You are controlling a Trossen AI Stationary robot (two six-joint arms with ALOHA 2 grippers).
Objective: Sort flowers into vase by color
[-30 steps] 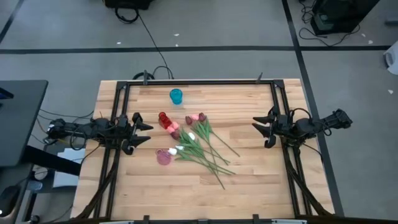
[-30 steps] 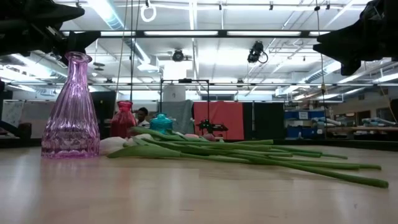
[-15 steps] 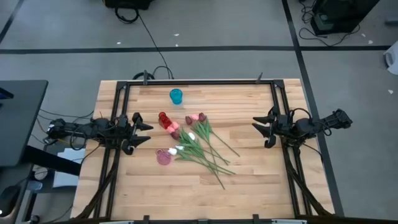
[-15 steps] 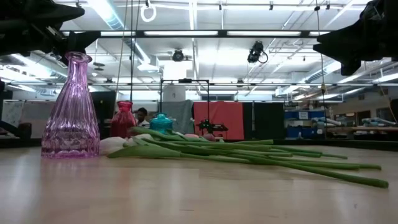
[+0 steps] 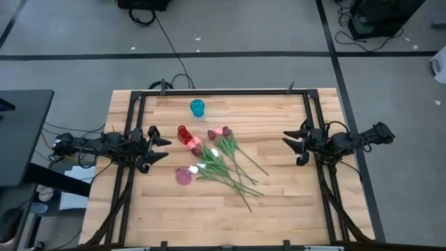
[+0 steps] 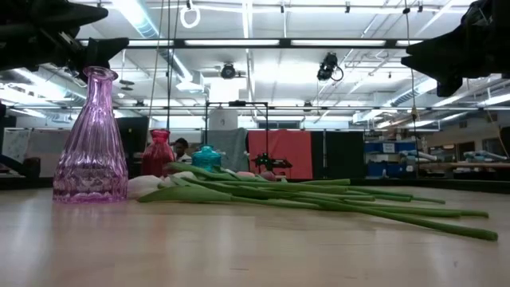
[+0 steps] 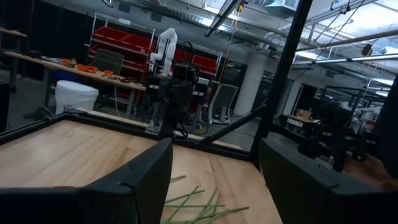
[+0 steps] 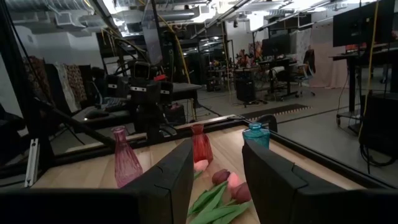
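Your tulips [image 5: 221,162] lie loose at mid-bench, heads toward the red vase [image 5: 183,132], stems fanning toward the near edge; the pink vase [image 5: 183,176] stands beside them. Left gripper [image 5: 159,147] and right gripper [image 5: 289,147] hover at opposite side edges, jaws apart, holding nothing.

Bright, even light falls from ceiling tubes [image 6: 263,41] above my table [image 5: 279,202], leaving only faint shadows on the wood. Behind the pink vase [image 6: 92,135] the tubes glare white (its glass glows). My own near fingers [image 7: 134,186] appear dark and soft-focused.
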